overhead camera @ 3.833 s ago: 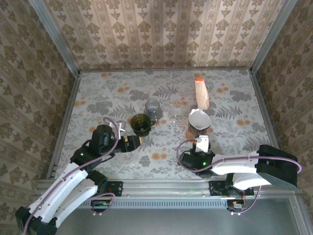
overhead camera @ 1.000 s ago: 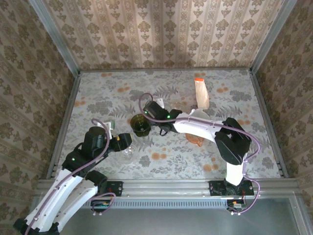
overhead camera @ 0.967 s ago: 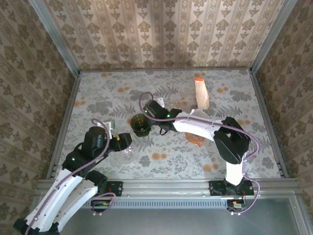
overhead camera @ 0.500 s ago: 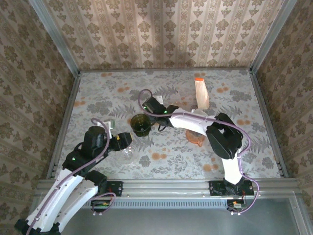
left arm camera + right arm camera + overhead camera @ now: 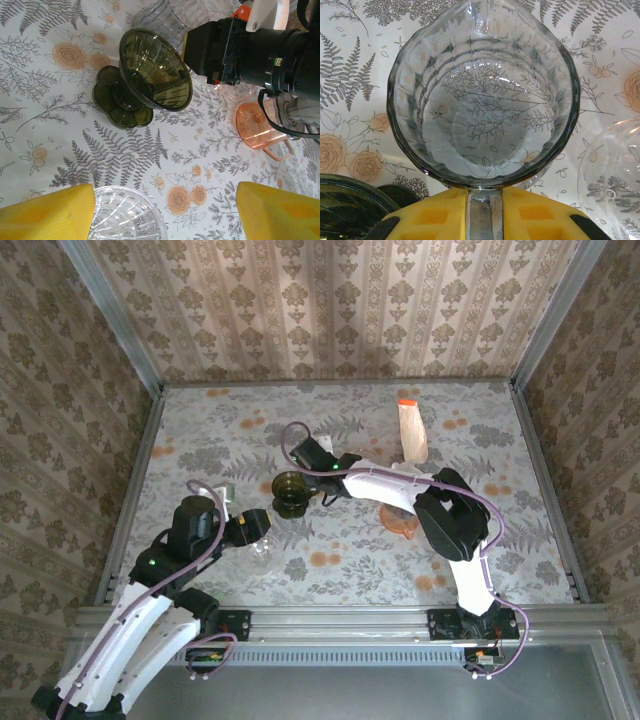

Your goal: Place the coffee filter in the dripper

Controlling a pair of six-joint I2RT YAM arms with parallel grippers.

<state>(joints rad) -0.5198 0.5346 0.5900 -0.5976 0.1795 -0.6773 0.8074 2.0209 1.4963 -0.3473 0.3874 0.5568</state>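
A dark green dripper (image 5: 291, 492) (image 5: 150, 70) stands at mid table, its rim also at the lower left of the right wrist view (image 5: 342, 202). My right gripper (image 5: 322, 470) (image 5: 484, 200) reaches just behind it, its yellow pads shut on the handle of a smoky grey ribbed glass cup (image 5: 480, 95) (image 5: 165, 12). My left gripper (image 5: 258, 528) (image 5: 165, 215) is open near the front left, with a clear ribbed glass dripper (image 5: 262, 548) (image 5: 125, 217) beside its left finger. The coffee filter is hidden from me.
An orange plastic dripper (image 5: 402, 521) (image 5: 255, 131) sits right of centre, partly under the right arm. A tan packet with an orange top (image 5: 412, 430) lies at the back. Another clear glass piece (image 5: 615, 175) stands right of the grey cup.
My right gripper has closed onto the grey cup's handle, and its arm has moved far toward the back left. The left arm has shifted slightly to the left.
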